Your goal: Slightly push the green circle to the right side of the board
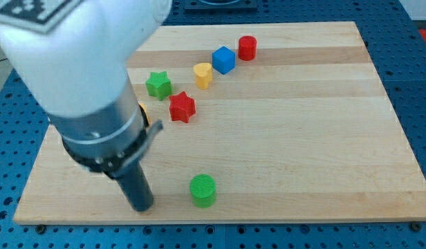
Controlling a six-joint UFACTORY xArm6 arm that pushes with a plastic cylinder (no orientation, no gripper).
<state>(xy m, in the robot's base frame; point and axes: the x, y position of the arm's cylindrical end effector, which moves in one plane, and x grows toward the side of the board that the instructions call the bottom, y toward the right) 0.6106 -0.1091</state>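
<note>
The green circle (202, 190) is a short green cylinder near the view's bottom edge of the wooden board (303, 138), a little left of centre. My tip (142, 206) is the lower end of the dark rod, resting on the board to the left of the green circle with a small gap between them. The arm's large white and grey body fills the view's upper left and hides part of the board behind it.
A green star (158, 84), a red star (182, 107), a yellow block (202, 75), a blue cube (223, 59) and a red cylinder (247, 47) form a diagonal line in the upper middle. A bit of orange (142, 108) peeks out beside the arm.
</note>
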